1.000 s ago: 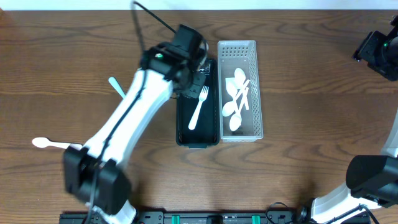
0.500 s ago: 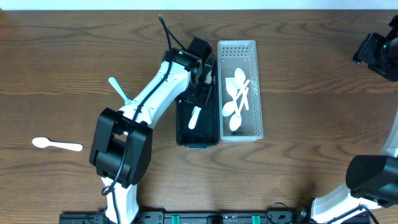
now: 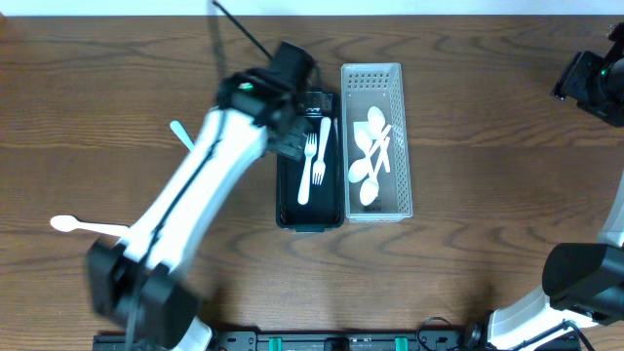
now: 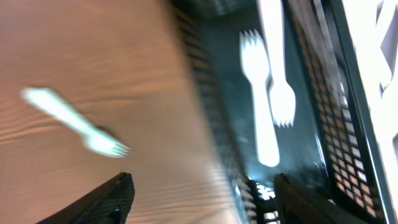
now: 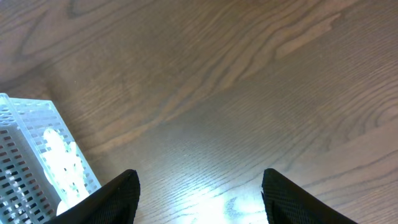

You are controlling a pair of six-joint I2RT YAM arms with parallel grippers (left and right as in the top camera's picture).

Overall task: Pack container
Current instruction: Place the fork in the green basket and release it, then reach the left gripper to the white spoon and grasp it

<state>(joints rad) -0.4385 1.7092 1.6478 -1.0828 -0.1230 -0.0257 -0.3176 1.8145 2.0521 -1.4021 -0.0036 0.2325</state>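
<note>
**A:** Where did the pieces lie?

**B:** Two white forks [image 3: 309, 168] were in the black container [image 3: 310, 222]. Just beside it stood the white basket [image 3: 370, 70] with its spoons [image 3: 369, 171], both toward the far edge of the surface [image 3: 468, 244]. A teal fork [image 3: 182, 135] lay loose on the wood, left of the black container. A lone white spoon [image 3: 88, 226] lay near the left edge.

**A:** And the hands?

**B:** The left hand [image 4: 202, 190] hung over the black container, fingers spread, with nothing between them. The right hand [image 5: 199, 186] was at the far right corner, also spread and empty.

**A:** How would the loose pieces handle?

**B:** I judged them to be thin plastic, so very light, fairly stiff but springy, and smooth enough to skate on the wood. They lay flat, so there was little to get under. I would have pinched across the narrow handle near its middle, squarely, or a piece could twist or flick away.
</note>
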